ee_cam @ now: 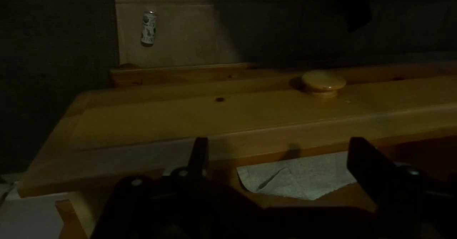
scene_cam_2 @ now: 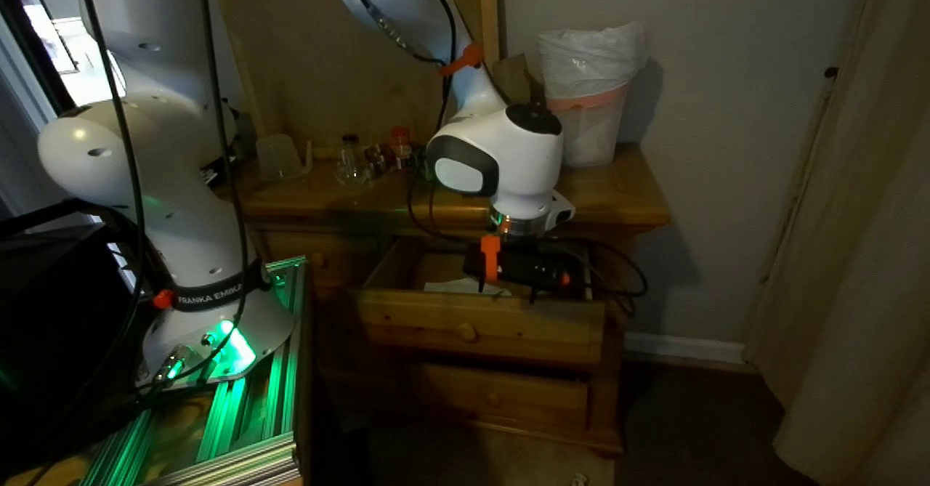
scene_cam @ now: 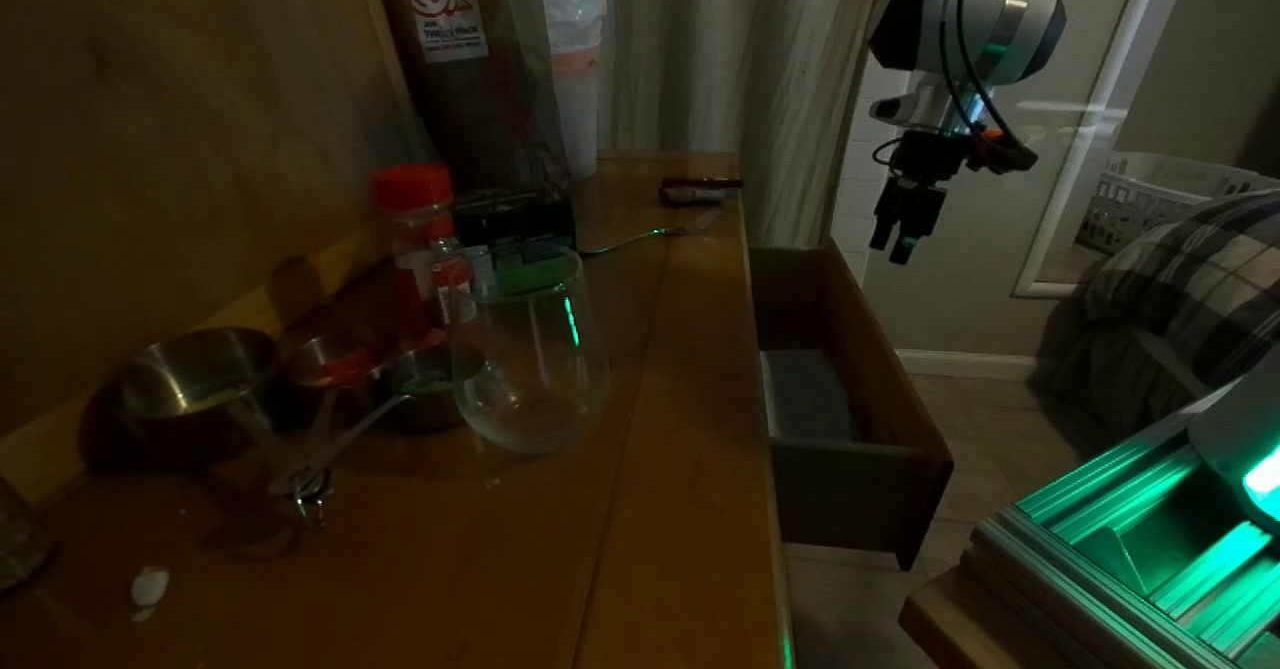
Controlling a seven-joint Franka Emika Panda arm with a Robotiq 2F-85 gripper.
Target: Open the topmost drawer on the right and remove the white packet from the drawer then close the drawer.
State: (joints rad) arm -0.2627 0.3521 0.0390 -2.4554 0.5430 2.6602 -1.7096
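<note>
The top right drawer point(scene_cam_2: 523, 330) is pulled open; its wooden front and knob point(ee_cam: 324, 81) show in the wrist view. The white packet point(ee_cam: 303, 176) lies flat inside, partly hidden by the gripper in the wrist view. It also shows in both exterior views, as a pale patch point(scene_cam: 812, 394) and behind the drawer front point(scene_cam_2: 458, 286). My gripper point(ee_cam: 279, 140) is open with nothing between its fingers. It points down above the drawer, lower than the dresser top in an exterior view point(scene_cam: 893, 246). The packet lies below and between the fingers in the wrist view.
The dresser top point(scene_cam: 690, 449) holds a clear glass point(scene_cam: 530, 379), metal measuring cups point(scene_cam: 200, 374), a red-lidded jar point(scene_cam: 413, 209), a fork point(scene_cam: 650, 234) and a paper bag point(scene_cam: 480, 79). A white bin point(scene_cam_2: 588, 115) stands there too. A can point(ee_cam: 148, 28) lies on the floor.
</note>
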